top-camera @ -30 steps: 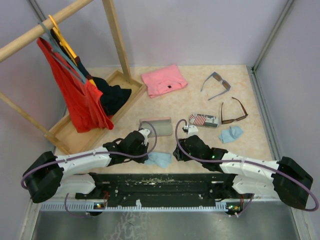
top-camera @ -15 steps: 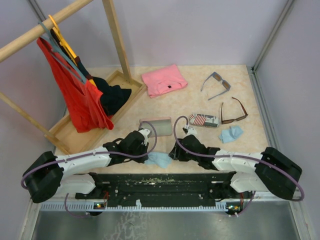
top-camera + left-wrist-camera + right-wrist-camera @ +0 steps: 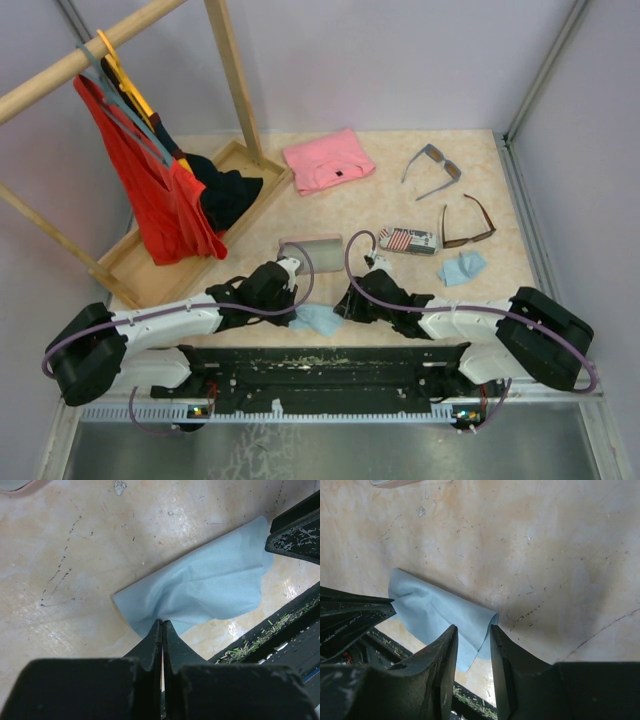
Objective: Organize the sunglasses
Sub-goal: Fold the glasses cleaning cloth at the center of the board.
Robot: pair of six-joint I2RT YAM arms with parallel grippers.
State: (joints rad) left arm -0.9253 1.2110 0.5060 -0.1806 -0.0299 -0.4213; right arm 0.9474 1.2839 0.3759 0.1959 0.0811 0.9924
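— Where are the sunglasses?

— Both lie on the table [image 3: 380,200], in the right half of the top view. The grey-blue pair [image 3: 432,168] is toward the upper right with its arms unfolded. The brown pair [image 3: 467,225] is just below it, also unfolded and right beside the flag-patterned case [image 3: 408,240]. Both pairs are well apart from the grippers.

— And the grippers?

— Both are low at the bottom centre of that view, over a light blue cloth [image 3: 200,590] near the table's front edge. The left gripper [image 3: 161,622] has its fingers pressed together with only a hairline slit between them. The tips pinch the cloth's near edge, and the fabric puckers toward them.

— The right one?

— The right gripper [image 3: 472,627] is parted only narrowly. Its fingers straddle a corner of the same cloth without closing on it, and that corner shows in the gap.

— Anything else nearby?

— A pinkish case [image 3: 312,251] just above the left gripper, and a second blue cloth [image 3: 461,268] below the brown pair.
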